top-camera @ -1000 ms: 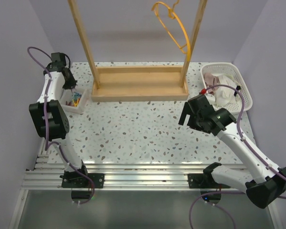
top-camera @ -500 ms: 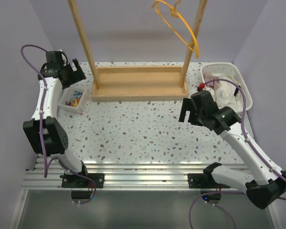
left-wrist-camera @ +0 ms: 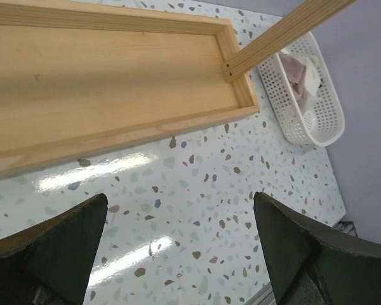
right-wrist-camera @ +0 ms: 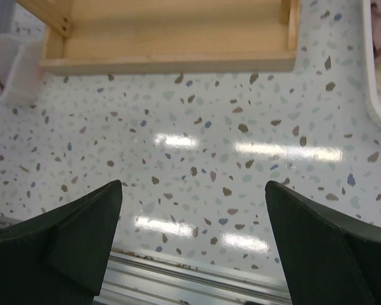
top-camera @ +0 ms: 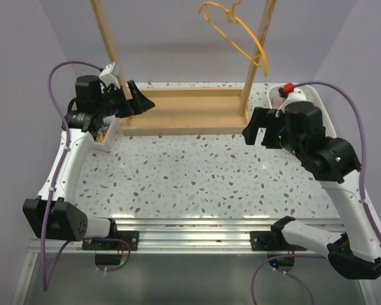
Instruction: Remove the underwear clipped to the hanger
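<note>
The yellow-orange hanger [top-camera: 238, 32] hangs high between the wooden rack's posts, and its visible wire carries no cloth. The underwear seems to be among the cloths in the white basket. My left gripper [top-camera: 134, 100] is open above the left end of the rack's base; in the left wrist view the left gripper [left-wrist-camera: 179, 197] has only speckled tabletop between its fingers. My right gripper [top-camera: 254, 127] is open in the air in front of the rack's right post. In the right wrist view the right gripper [right-wrist-camera: 193, 184] is wide apart and holds nothing.
The wooden rack [top-camera: 184, 111] has a tray-like base and two tall posts at its left and right ends. A white slotted basket [left-wrist-camera: 317, 121] with pinkish-white cloths stands at the right, largely behind my right arm from above. A small white bin [top-camera: 105, 135] of coloured clips sits at the left.
My left gripper has opened, lifted off the clip bin and swung right toward the rack. My right arm has risen and moved back toward the basket. The hanger has swung slightly.
</note>
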Robot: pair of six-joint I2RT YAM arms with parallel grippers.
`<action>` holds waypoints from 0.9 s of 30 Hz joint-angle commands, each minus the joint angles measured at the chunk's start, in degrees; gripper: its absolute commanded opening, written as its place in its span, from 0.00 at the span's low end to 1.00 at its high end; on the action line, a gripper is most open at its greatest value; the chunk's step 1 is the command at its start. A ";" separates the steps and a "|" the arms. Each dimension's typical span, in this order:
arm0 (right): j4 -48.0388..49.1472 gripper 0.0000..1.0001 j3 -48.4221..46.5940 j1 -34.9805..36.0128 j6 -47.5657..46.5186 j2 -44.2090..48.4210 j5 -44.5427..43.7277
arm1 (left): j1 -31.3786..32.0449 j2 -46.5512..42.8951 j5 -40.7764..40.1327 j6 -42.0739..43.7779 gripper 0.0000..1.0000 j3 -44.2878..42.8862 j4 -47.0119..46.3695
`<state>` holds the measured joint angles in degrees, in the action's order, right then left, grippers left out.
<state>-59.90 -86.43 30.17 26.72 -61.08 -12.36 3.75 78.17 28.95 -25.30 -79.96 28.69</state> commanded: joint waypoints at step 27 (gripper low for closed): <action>-11.99 0.98 -40.30 -0.12 -6.15 -4.31 5.42 | 0.73 -2.32 17.81 -7.13 1.00 -3.36 -13.74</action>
<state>-71.59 -125.25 30.04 21.39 -65.60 -7.90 4.21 76.47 44.47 -31.00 -80.95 18.72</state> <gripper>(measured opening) 0.983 0.997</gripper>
